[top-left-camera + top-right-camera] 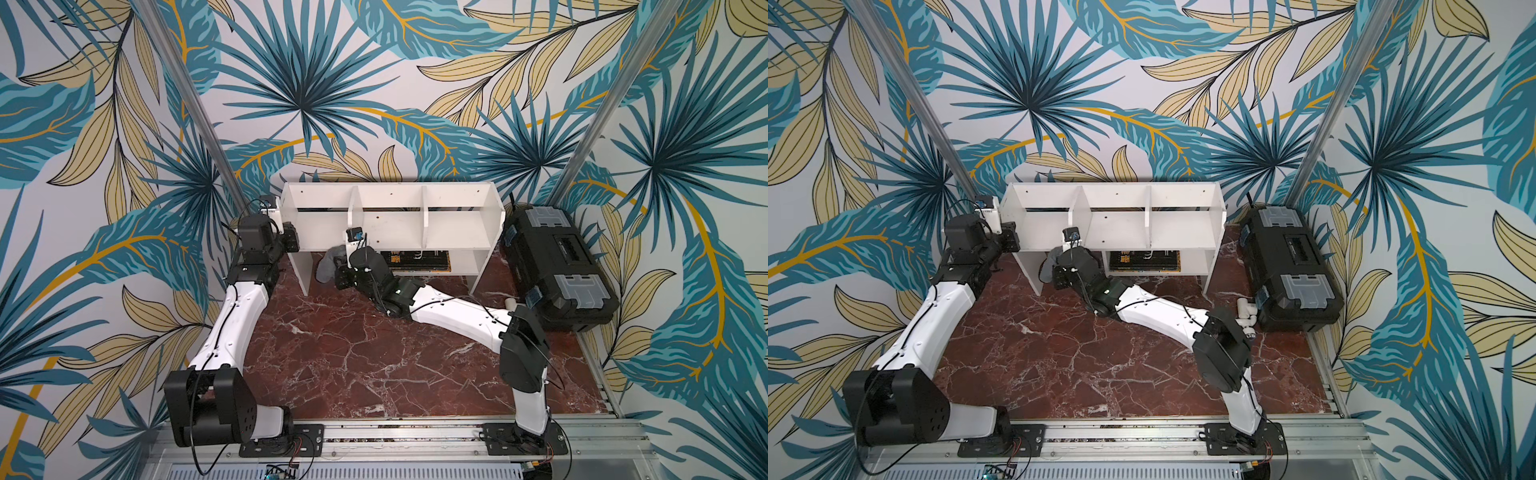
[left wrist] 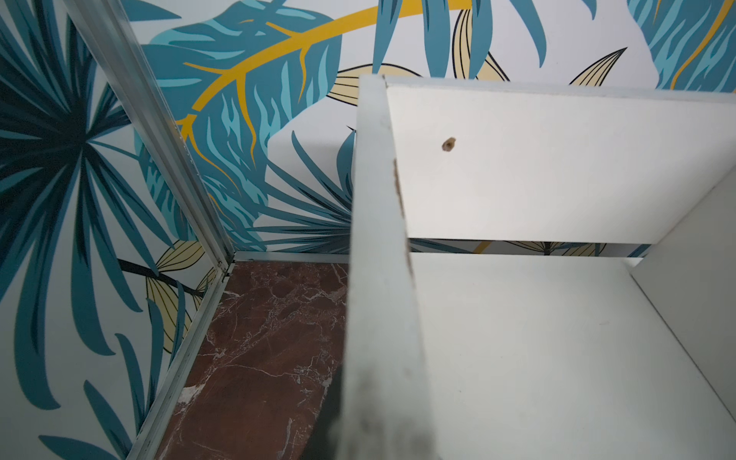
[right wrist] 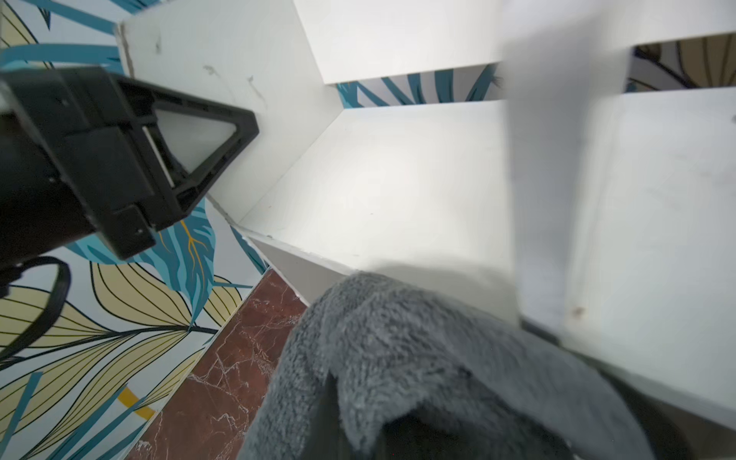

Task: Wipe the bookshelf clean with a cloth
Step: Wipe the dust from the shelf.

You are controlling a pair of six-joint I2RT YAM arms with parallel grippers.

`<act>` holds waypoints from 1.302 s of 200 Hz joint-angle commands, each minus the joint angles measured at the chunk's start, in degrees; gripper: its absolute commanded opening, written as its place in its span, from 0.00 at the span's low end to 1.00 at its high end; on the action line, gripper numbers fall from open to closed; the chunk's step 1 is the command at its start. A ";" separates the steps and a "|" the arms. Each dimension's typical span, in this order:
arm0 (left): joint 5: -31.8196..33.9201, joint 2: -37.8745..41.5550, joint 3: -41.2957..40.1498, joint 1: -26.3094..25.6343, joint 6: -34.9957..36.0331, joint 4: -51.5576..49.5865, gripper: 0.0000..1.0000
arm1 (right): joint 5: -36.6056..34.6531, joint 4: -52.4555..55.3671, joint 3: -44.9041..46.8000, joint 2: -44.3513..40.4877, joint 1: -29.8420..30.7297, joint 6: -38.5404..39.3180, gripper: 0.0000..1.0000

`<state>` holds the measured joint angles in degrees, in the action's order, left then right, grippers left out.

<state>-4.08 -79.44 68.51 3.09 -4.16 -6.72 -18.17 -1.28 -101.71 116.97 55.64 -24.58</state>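
1. So, in both top views the bookshelf (image 1: 457, 232) (image 1: 1183, 228) stands at the back of the table (image 1: 332, 353) (image 1: 1059, 353). The cloth (image 1: 328, 266) (image 1: 1047, 266) is bunched at the front lip of its left compartment (image 1: 320, 230) (image 1: 1046, 228), hanging partly below the shelf board. The right gripper (image 1: 343, 276) (image 1: 1061, 276) sits in that bundle, jaws pressed together on the fabric. The left gripper (image 1: 293, 237) (image 1: 1012, 237) is up against the side panel (image 1: 300, 272) (image 1: 1030, 270) at the left end and looks pinched onto that board, probably to steady it. Wiping seems under way, not finished. No cloth is near the middle and right compartments, and whether those are clean can't be told from up here.
2. Left wrist view: the side panel (image 2: 378, 239) runs edge-on straight toward the camera, which fits jaws straddling it, though the fingers themselves aren't visible. The bookshelf (image 2: 517, 338) looks plain white on this compartment's floor. Grey smudging shows low on the panel edge, so there's likely work left there.
3. Right wrist view: the cloth (image 3: 418, 358) drapes over the right gripper and hides its fingers, touching the shelf's front lip. The left gripper (image 3: 191, 139) shows one finger flat against the side panel (image 3: 247, 71), which carries a few dark scuffs, so that face doesn't look wiped yet.
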 commanded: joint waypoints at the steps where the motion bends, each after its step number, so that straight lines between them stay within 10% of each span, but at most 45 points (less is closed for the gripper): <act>1: -9.15 -1.25 -1.94 -2.40 -7.02 -10.86 0.00 | 2.11 -0.89 -6.57 5.06 1.21 2.04 0.00; 111: -9.47 -0.54 -2.38 -2.83 -7.90 -10.12 0.00 | 7.26 3.39 -25.29 28.58 3.10 -2.49 0.00; 202: -8.82 0.08 -2.33 -2.84 -7.53 -10.42 0.00 | -0.26 -4.64 -22.59 15.64 3.21 2.19 0.00; 260: -8.67 0.10 -2.34 -2.87 -7.44 -10.48 0.00 | 1.90 -2.56 -21.13 21.74 4.02 -2.40 0.00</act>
<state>-3.62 -79.07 68.51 2.79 -4.47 -7.11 -16.43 -3.44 -124.79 134.19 59.18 -24.71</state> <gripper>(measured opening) 0.164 0.080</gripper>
